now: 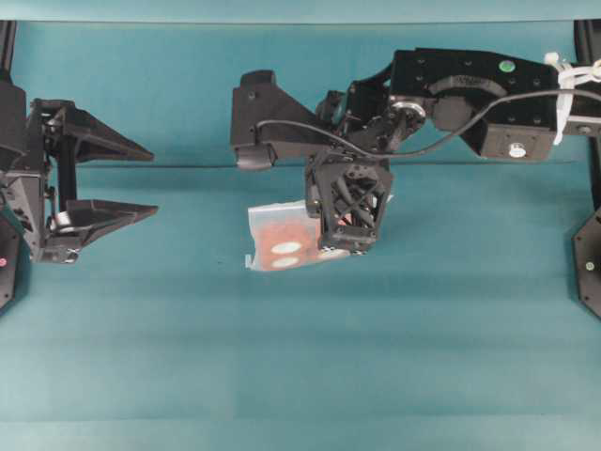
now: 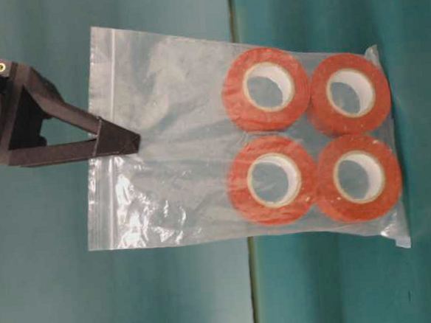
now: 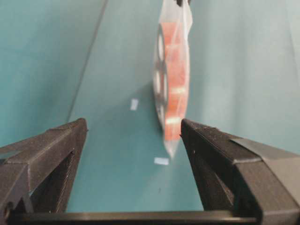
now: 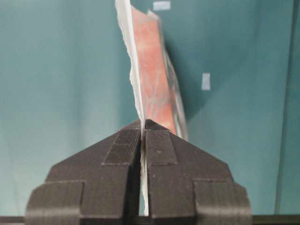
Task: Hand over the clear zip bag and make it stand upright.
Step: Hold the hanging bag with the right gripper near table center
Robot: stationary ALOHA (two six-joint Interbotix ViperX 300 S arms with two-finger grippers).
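Hanging at centre frame, the clear zip bag (image 1: 277, 240) is pinched at its zip edge by the right hand (image 4: 143, 133), long axis pointing down; the left hand (image 1: 141, 178), spread wide and empty, waits at frame left.

The bench (image 1: 282, 357) is covered in plain teal. Two small pale tape marks (image 3: 134, 104) lie flat on it, near the middle, slightly apart.

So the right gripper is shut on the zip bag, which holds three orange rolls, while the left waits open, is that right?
Not quite: the zip bag holds four rolls, as the table-level view shows. The right gripper is shut on it and the left gripper waits open.
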